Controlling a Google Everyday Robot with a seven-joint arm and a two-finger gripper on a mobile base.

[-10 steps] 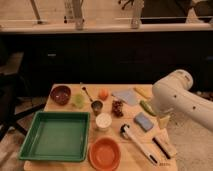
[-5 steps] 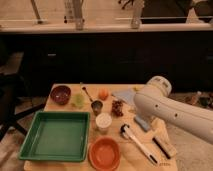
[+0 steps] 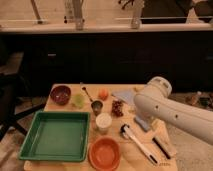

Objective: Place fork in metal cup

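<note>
Dim room; a dark counter front runs behind the wooden table (image 3: 131, 159). Task effectively not begun: the fork (image 3: 87, 93) lies flat on the table just behind the metal cup (image 3: 97, 106), and nothing sticks up out of the cup. The white arm (image 3: 165, 107) hangs to the right of the cup, well apart from it. You cannot see the tool; it is hidden beyond the arm, jaws apart, judged empty. Left for you: grasp, lift, drop in.
</note>
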